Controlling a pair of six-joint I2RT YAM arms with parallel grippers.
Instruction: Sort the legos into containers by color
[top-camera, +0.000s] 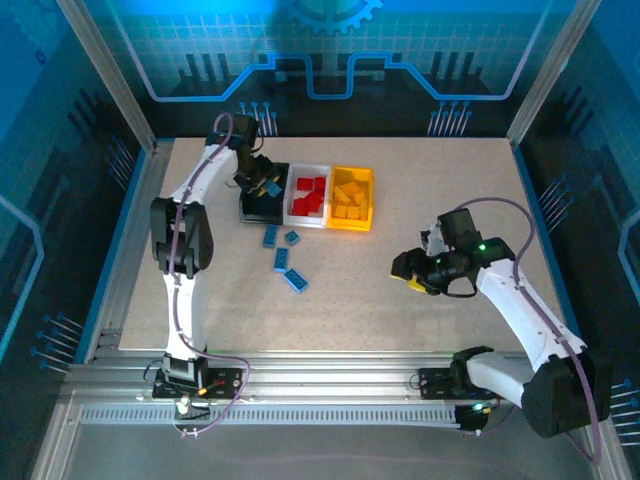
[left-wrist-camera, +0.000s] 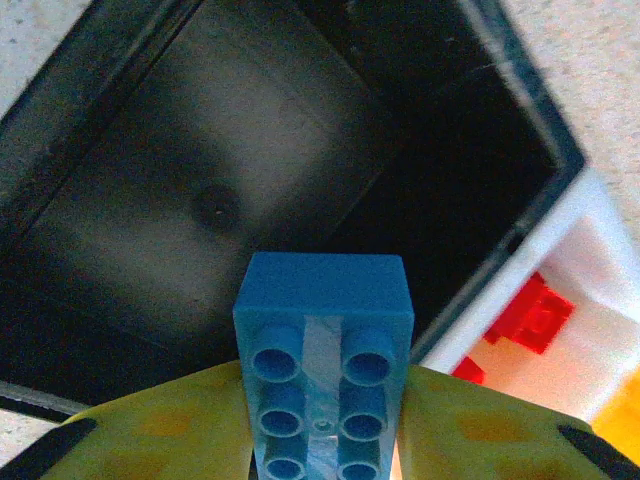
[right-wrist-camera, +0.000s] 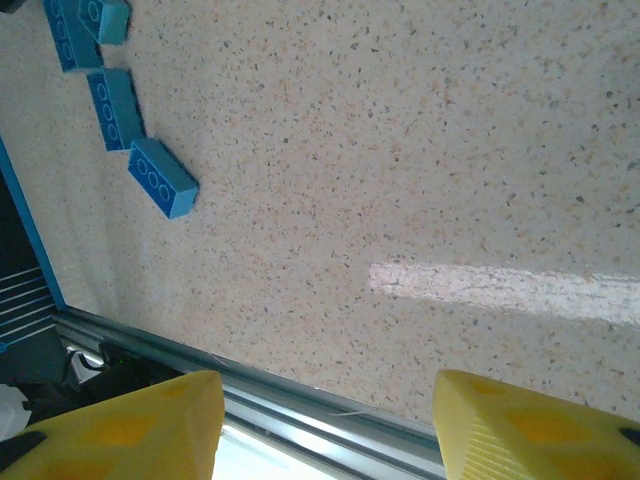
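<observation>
As red bricks (left-wrist-camera: 530, 315) sit in the white bin (left-wrist-camera: 590, 270), I judge the black bin (left-wrist-camera: 130, 190) takes blue: my left gripper (left-wrist-camera: 325, 440) pinches a blue brick (left-wrist-camera: 325, 310) above it; right gripper (right-wrist-camera: 330, 420) hangs open, empty.

- The right gripper (right-wrist-camera: 330, 400) has two yellow fingers (right-wrist-camera: 130, 430) spread wide apart, with nothing between them.
- A pale, speckled table (right-wrist-camera: 400, 150) stretches out beyond the fingertips.
- Four blue legos (right-wrist-camera: 162, 178) lie in a loose line well beyond the left-hand finger. The nearest one is tilted and almost touching the next.
- A metal rail (right-wrist-camera: 300, 405) runs along the table's edge, crossing the gap between the fingers.
- A bright streak of glare (right-wrist-camera: 500, 290) lies just beyond the right-hand finger.
</observation>
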